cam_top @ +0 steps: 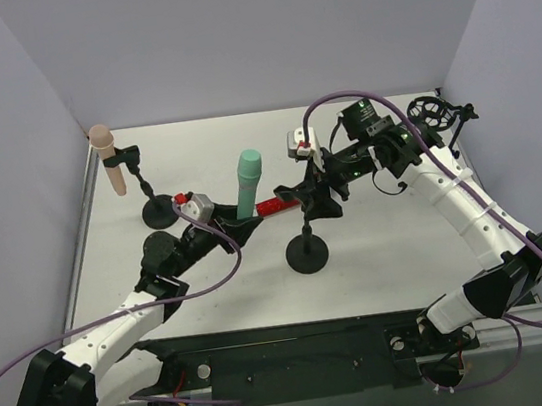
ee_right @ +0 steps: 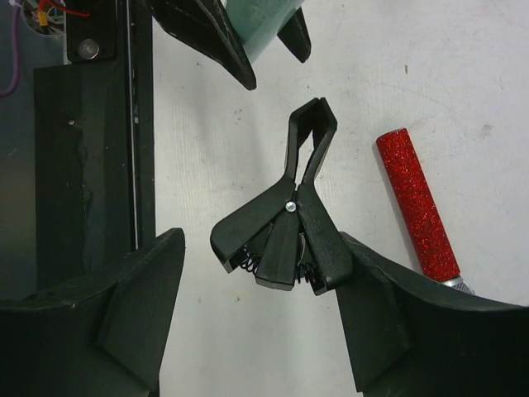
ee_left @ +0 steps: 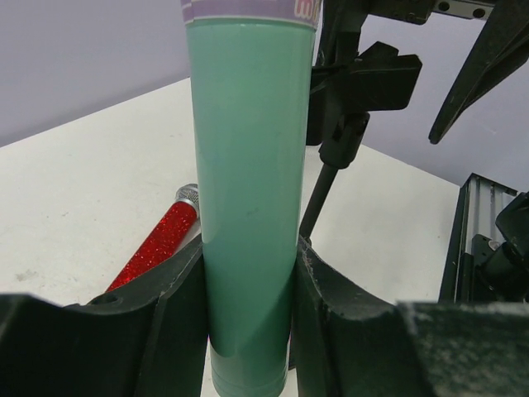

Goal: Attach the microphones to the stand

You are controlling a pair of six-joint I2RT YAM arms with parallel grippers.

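Seen from above, the pink microphone (cam_top: 113, 173) hangs clipped at ten o'clock, the red microphone (cam_top: 273, 205) loose on the tabletop (cam_top: 407, 234); left wrist: left gripper (ee_left: 248, 273) jaws pinching the green microphone (ee_left: 248, 149); right wrist: right gripper (ee_right: 263, 244) jaws spread around an empty clip (ee_right: 289, 207), two left to mount.

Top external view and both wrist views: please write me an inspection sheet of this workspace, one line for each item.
Surface: white table, a few small specks.
Job's things: pink microphone clipped on the far-left stand; green microphone upright in the left gripper; red microphone lying on the table; middle stand, its clip empty.
Clutter: black spoked, wheel-like thing at the back right.
Grippers: left gripper shut on the green microphone; right gripper open, fingers either side of the clip's handles.
Cables: one purple cable looped along each arm.
Surroundings: pale purple walls on three sides; black base plate at the near edge.
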